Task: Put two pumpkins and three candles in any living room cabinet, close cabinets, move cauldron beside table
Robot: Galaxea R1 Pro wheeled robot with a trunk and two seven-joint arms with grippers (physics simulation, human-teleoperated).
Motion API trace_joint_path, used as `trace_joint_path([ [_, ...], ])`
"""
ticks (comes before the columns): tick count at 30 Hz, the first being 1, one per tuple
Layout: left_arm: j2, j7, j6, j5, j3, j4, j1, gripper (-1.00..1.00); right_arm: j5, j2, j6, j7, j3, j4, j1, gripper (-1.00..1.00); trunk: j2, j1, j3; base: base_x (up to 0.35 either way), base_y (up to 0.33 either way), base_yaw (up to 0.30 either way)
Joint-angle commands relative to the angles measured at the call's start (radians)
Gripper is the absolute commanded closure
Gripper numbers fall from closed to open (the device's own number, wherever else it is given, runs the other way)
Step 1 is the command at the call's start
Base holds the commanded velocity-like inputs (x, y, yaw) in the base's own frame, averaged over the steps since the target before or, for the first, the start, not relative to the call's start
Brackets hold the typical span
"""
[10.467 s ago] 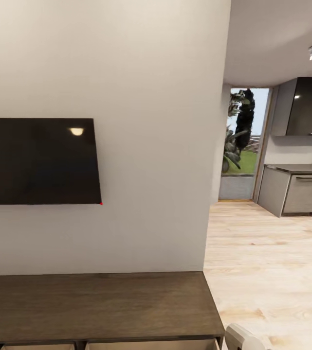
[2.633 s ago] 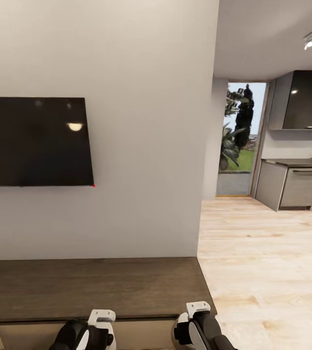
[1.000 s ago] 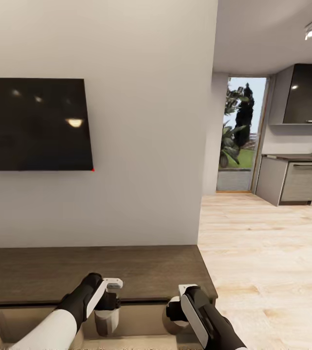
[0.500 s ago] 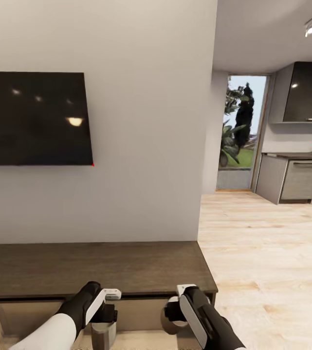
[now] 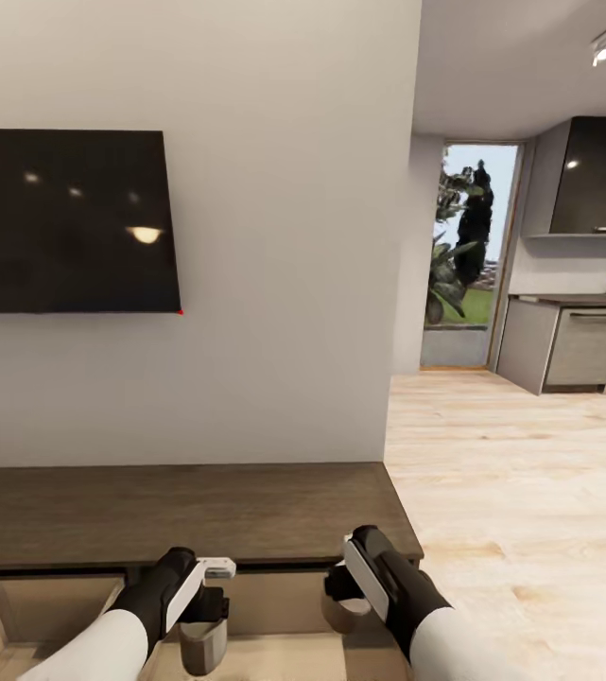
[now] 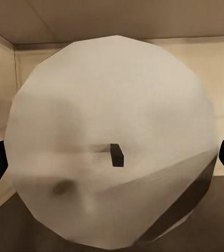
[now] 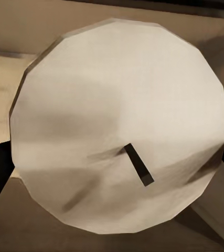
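Each hand is clamped on a candle: the left hand [image 5: 203,632] holds one candle [image 6: 112,142], the right hand [image 5: 345,605] another candle [image 7: 119,126], both over the cabinet's [image 5: 180,515] open drawer [image 5: 43,605]. Light, stiff, probably slippery wax; gripping across the round sides seems safest.

white candles [image 5: 202,645] [image 5: 346,612], over open cabinet [image 5: 189,515] drawer

A black wall-mounted television [image 5: 64,221] hangs on the pale wall [image 5: 284,236], while beyond, light wood flooring [image 5: 510,473] leads to grey kitchen cabinets [image 5: 572,345] beside a glass door [image 5: 463,255].
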Motion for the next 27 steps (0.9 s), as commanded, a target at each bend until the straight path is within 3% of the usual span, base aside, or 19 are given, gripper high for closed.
trace_joint_path([
  [1, 0.001, 0.009, 0.003, 0.009, -0.008, -0.003, 0.000, 1.00, -0.013, 0.000, 0.002, -0.007, 0.002, 0.012, -0.006, 1.00, -0.001, 0.000, -0.001, 0.000, 0.000, 0.000],
  [7, 0.001, 0.004, -0.002, 0.009, -0.008, -0.007, 0.000, 1.00, -0.013, 0.000, -0.005, -0.005, 0.002, 0.083, -0.014, 1.00, -0.001, 0.000, -0.001, 0.000, 0.000, 0.000],
  [13, 0.001, 0.003, -0.019, 0.009, -0.011, -0.008, 0.000, 1.00, -0.013, 0.000, -0.011, -0.003, 0.002, 0.137, -0.015, 1.00, -0.043, 0.023, -0.020, 0.000, 0.000, 0.000],
  [27, 0.000, 0.003, -0.068, 0.009, -0.012, -0.007, 0.000, 1.00, -0.012, 0.000, -0.065, -0.001, 0.003, 0.150, -0.015, 1.00, -0.141, 0.076, -0.064, 0.000, 0.000, 0.000],
])
